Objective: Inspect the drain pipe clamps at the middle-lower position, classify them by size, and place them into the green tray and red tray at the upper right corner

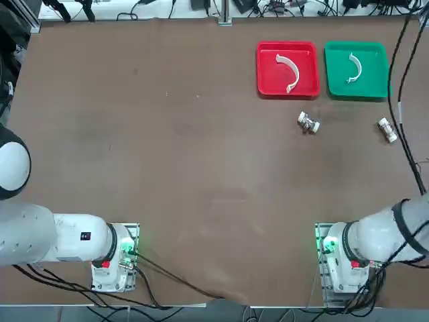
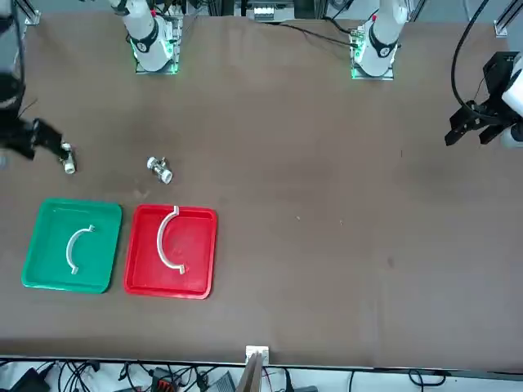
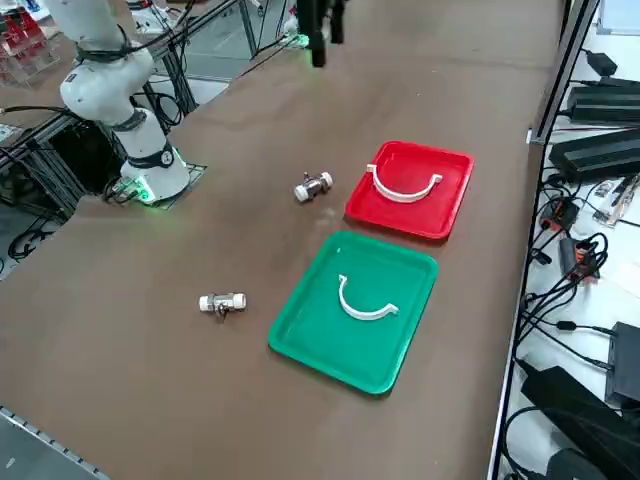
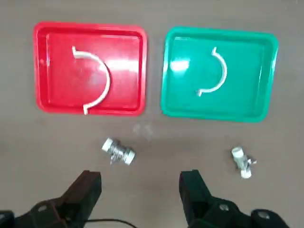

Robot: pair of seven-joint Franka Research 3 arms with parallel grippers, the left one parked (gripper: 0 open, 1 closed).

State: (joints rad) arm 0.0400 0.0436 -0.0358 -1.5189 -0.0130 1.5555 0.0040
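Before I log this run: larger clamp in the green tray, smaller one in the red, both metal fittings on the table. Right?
Sizes are swapped: the larger clamp lies in the red tray, the smaller in the green, per the right wrist view. Rest stands.

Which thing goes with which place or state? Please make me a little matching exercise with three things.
1. Larger white clip
2. Smaller white clip
3. Right robot arm's fingers

A. Inside the green tray
B. Spread apart, nothing between them
C. Inside the red tray

Pairs: 1-C, 2-A, 3-B
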